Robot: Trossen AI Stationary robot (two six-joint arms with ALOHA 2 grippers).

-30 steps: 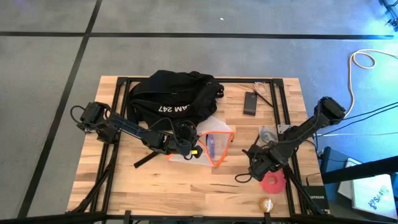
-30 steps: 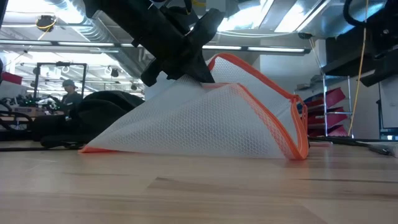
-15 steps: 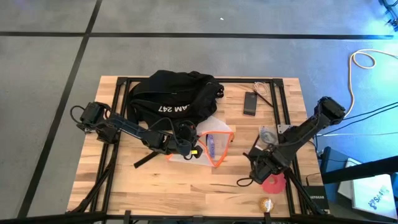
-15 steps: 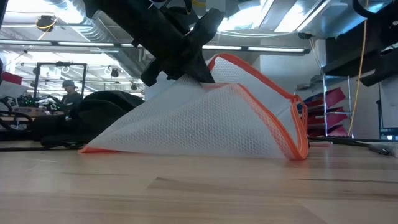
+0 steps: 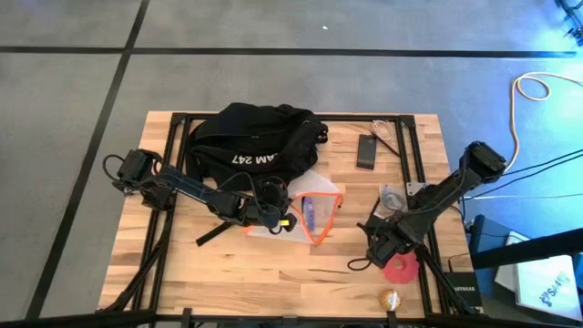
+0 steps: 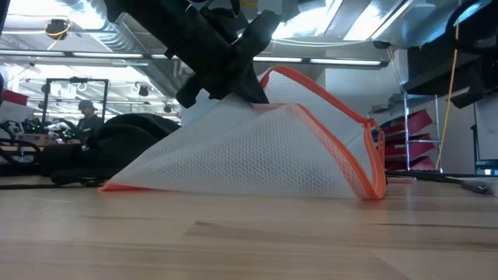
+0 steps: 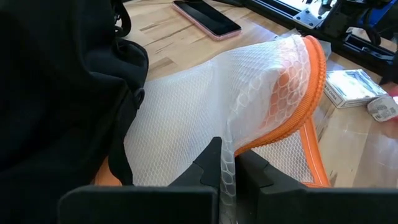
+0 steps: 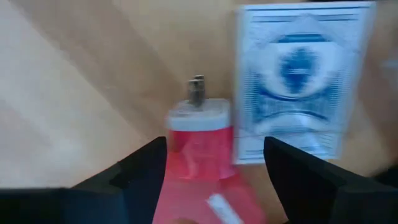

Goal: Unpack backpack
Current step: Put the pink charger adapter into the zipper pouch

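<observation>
Red and white plug now lies free between your right gripper's (image 8: 208, 168) parted fingers.
Over the last second that right gripper spread its fingers above the red and white plug with metal prongs, which rests on the light wooden table (image 5: 273, 269) just beside a blue-patterned card box (image 8: 297, 81); by my reading that item is set down and counts as unpacked. Your left gripper (image 7: 227, 177) has not moved: it is pinched tight on the white mesh bag with orange trim (image 7: 249, 106), lifting one edge into a tent just in front of the large black fabric backpack (image 5: 255, 141) at the table's far side. A flat black phone (image 5: 366, 150) lies apart, right of the backpack.
</observation>
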